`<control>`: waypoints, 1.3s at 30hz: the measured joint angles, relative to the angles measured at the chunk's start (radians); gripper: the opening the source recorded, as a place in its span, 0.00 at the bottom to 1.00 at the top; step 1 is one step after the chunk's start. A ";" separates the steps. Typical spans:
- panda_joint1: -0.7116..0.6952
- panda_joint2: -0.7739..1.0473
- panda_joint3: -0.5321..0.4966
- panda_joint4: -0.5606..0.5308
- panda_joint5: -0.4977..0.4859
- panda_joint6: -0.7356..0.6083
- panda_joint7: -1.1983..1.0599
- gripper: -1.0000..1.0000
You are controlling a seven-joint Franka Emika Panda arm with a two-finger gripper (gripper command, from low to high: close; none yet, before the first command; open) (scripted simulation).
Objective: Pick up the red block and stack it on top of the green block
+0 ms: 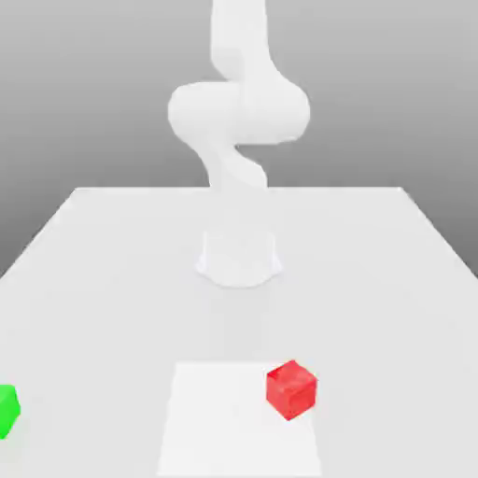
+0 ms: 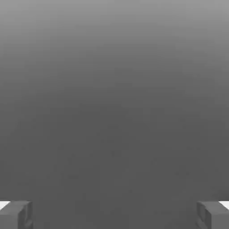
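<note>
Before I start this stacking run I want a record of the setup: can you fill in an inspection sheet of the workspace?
Surface: white table with a brighter white square patch near the front edge.
Job's things: red block sits on the patch, toward the exterior view's right; green block sits apart at the exterior view's far left, cut by the picture's edge. Not stacked.
Clutter: nothing seen.
Grippers: gripper open, fingertips wide apart with nothing between them.
Cables: nothing seen.
Surroundings: white arm rising from its base at mid-table; plain grey backdrop.
</note>
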 joint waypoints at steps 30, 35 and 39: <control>-0.173 0.849 0.307 -0.391 -0.130 0.518 1.113 0.50; -0.098 0.951 0.201 -0.375 -0.263 0.594 1.211 0.50; -0.058 0.989 0.150 -0.370 -0.308 0.623 1.243 0.00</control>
